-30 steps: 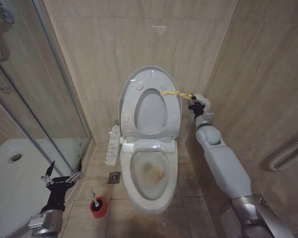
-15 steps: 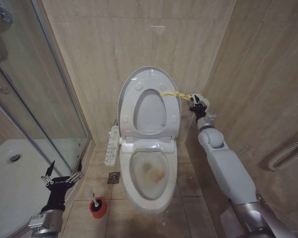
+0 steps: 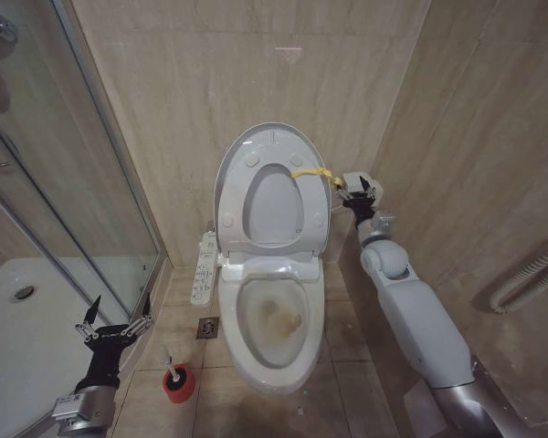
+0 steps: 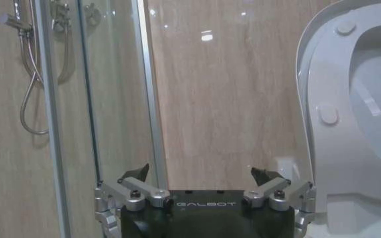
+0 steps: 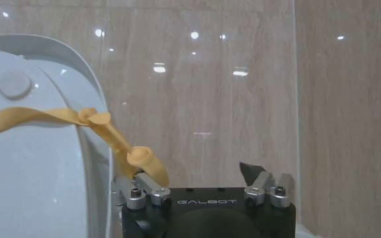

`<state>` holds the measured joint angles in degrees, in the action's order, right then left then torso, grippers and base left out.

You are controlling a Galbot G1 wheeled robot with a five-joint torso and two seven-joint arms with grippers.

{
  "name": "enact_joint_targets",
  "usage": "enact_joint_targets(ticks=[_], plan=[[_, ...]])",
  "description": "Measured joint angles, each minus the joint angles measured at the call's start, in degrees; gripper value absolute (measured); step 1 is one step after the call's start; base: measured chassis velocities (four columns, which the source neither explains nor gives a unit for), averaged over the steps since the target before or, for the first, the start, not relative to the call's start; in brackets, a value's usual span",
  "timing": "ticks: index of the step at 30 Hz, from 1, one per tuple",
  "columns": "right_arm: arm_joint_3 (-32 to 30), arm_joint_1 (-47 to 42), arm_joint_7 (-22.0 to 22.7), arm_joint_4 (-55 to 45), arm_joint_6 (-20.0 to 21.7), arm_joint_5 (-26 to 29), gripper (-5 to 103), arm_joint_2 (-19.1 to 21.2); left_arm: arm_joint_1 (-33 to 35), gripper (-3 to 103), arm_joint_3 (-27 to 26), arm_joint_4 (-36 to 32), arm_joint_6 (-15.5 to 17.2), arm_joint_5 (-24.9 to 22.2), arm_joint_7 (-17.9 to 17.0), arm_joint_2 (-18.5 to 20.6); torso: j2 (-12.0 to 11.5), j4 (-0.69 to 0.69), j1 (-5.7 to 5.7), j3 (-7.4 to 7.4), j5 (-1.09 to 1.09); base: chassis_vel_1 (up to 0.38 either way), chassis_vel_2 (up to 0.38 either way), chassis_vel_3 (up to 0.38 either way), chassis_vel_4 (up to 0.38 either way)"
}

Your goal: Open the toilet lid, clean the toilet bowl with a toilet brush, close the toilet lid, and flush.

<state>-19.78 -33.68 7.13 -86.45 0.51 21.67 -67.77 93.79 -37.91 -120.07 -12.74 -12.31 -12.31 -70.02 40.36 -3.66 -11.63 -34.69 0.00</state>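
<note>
- Lid [image 3: 276, 139] & seat up against wall: opening done.
- Bowl [image 3: 276, 319] exposed, brown stain inside, not cleaned.
- Brush [image 3: 173, 365] in red cup [image 3: 176, 385] on floor, untouched.
- R tool [image 3: 356, 190] released, beside yellow strap [image 3: 310, 172].
- L tool [image 3: 115, 325] spread, empty, near brush.
- Left: scrub, close, flush.

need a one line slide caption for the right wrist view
Open right tool beside the raised toilet lid, yellow strap draped on one finger.

Glossy white plastic toilet lid [image 3: 272, 146], stained glazed ceramic toilet bowl [image 3: 276, 319], polished beige wall tiles [image 3: 210, 82].
</note>
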Motion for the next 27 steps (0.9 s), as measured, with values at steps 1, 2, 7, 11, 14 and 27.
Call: enact_joint_targets(ticks=[1,2,7,11,14,27], plan=[[0.0,-0.1,0.0,-0.2,0.0,-0.1,69,-0.1,0.0,100,0.0,0.0,0.0,0.0,0.0,0.0,0.0,0.00,0.00,0.00,0.00,0.000,0.000,0.000,0.000],[0.0,-0.1,0.1,-0.4,0.0,-0.2,96,-0.1,0.0,100,0.0,0.0,0.0,0.0,0.0,0.0,0.0,0.00,0.00,0.00,0.00,0.000,0.000,0.000,0.000],[-0.6,-0.6,0.1,-0.9,0.0,-0.2,96,0.2,0.0,100,0.0,0.0,0.0,0.0,0.0,0.0,0.0,0.00,0.00,0.00,-0.01,0.000,0.000,0.000,0.000],[-0.9,-1.2,0.1,-1.5,-0.1,-0.2,100,0.7,0.0,100,0.0,0.0,0.0,0.0,0.0,0.0,0.0,-0.01,0.00,0.00,0.00,0.000,0.000,0.000,0.000],[-1.2,-1.8,0.1,-2.2,-0.2,-0.2,100,0.9,0.0,100,0.0,0.0,0.0,0.0,0.0,0.0,0.0,-0.01,0.00,0.00,0.00,0.000,0.000,0.000,0.000],[-1.3,-4.7,-0.4,-6.8,-0.2,0.2,100,1.9,0.0,100,0.0,0.0,0.0,0.0,0.0,0.0,0.0,-0.01,0.01,0.00,0.00,0.000,0.000,0.000,0.000]])
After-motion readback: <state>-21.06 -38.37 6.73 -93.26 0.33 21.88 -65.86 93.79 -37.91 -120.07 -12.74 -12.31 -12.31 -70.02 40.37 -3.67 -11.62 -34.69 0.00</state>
